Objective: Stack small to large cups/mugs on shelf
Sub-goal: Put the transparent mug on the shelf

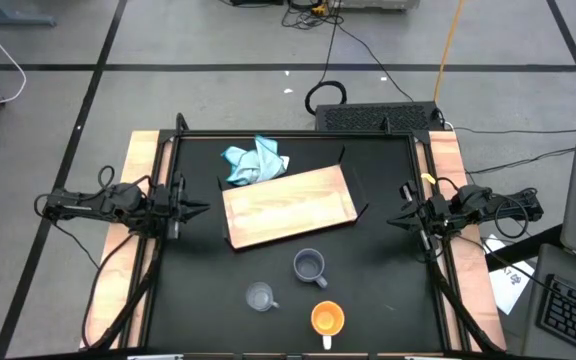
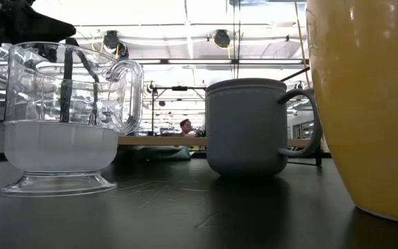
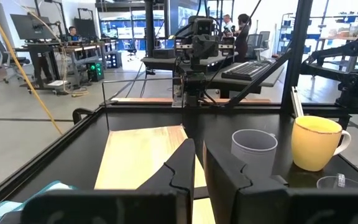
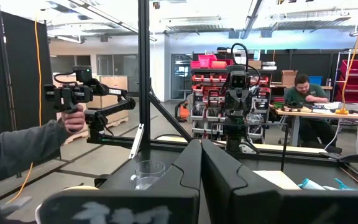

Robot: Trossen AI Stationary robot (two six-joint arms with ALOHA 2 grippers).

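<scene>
Meanwhile, both arms are waiting at the table's edges with nothing in hand. In the overhead frame the left gripper [image 1: 196,208] is sitting at mid-left, its jaws showing a thin slit between them and gripping nothing; the right gripper [image 1: 396,218] is sitting at mid-right, jaws pressed together and empty.

The light wooden shelf board [image 1: 290,204] is lying flat and slightly skewed at the centre of the black table [image 1: 388,300], with a crumpled light blue cloth [image 1: 255,162] resting just above it, touching its upper-left corner. Below the board, three cups are standing apart from one another: the grey-blue mug [image 1: 309,266] nearest the board, the small clear glass cup [image 1: 259,296] lower left of it, and the orange mug [image 1: 327,319] lowest, near the bottom edge. None is on the shelf yet, so the stacking is looking wholly undone.

The risks are looking plain enough. The glass cup is probably slippery and hard to locate, so a pinch on its rim could be slipping or tipping it. The mugs are standing near each other, so a wide approach to one could be knocking its neighbour. Nesting in the wrong order would be leaving the small cup trapped.
</scene>
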